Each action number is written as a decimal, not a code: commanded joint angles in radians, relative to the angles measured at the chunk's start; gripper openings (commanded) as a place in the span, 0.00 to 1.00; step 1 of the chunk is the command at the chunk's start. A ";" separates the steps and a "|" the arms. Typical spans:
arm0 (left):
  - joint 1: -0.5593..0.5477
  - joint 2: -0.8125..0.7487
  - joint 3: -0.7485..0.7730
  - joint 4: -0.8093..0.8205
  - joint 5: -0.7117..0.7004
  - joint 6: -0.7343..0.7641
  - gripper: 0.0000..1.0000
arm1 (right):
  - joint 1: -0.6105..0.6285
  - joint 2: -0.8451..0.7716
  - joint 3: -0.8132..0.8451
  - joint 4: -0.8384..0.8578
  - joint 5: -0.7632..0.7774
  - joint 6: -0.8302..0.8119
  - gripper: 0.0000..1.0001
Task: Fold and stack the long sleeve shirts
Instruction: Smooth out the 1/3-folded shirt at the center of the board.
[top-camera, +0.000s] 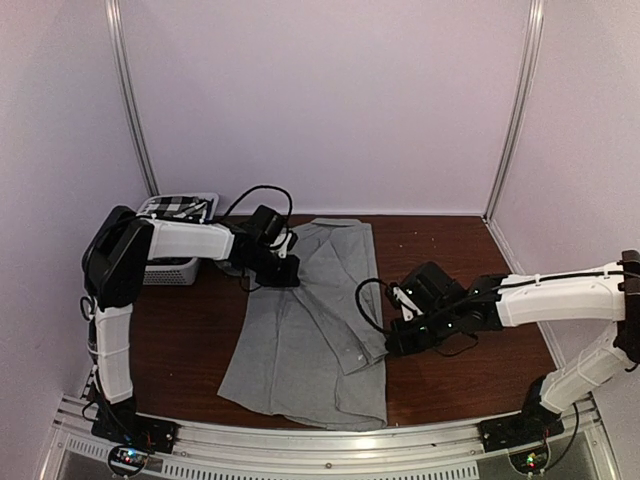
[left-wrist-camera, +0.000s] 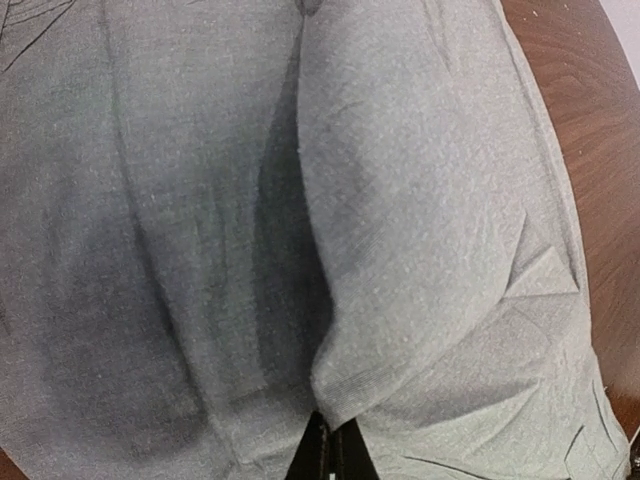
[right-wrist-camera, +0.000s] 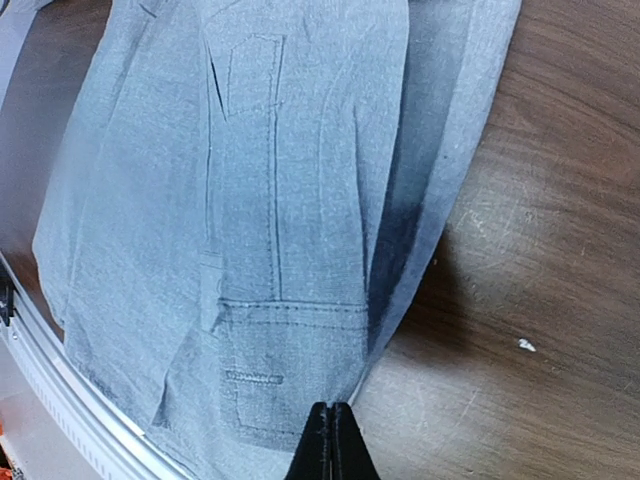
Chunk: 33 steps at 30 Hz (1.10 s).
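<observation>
The light grey long sleeve shirt (top-camera: 300, 340) lies spread on the dark wooden table, with one sleeve folded across its front. My left gripper (top-camera: 285, 262) sits on the shirt's far half, just left of centre. In the left wrist view it is shut (left-wrist-camera: 332, 440), pinching a raised fold of the grey cloth (left-wrist-camera: 420, 250). My right gripper (top-camera: 392, 340) is at the shirt's right edge. It is shut (right-wrist-camera: 331, 415) on the corner of the sleeve cuff (right-wrist-camera: 290, 360), beside bare wood. The black-and-white checked shirt (top-camera: 178, 207) lies in the basket at the far left.
The white slatted basket (top-camera: 172, 270) stands at the table's far left behind my left arm. A metal rail (top-camera: 320, 440) runs along the near edge, close to the shirt's hem. Bare wood (top-camera: 460, 260) shows to the right of the shirt.
</observation>
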 joint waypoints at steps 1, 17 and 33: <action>0.018 0.017 0.055 -0.048 0.042 0.058 0.00 | 0.026 -0.028 -0.005 0.004 -0.063 0.071 0.01; 0.018 -0.022 0.087 -0.156 0.039 0.123 0.37 | 0.126 0.020 -0.066 0.041 0.006 0.189 0.01; 0.018 -0.062 0.069 -0.178 0.100 0.137 0.38 | 0.196 -0.023 -0.004 -0.076 0.201 0.239 0.18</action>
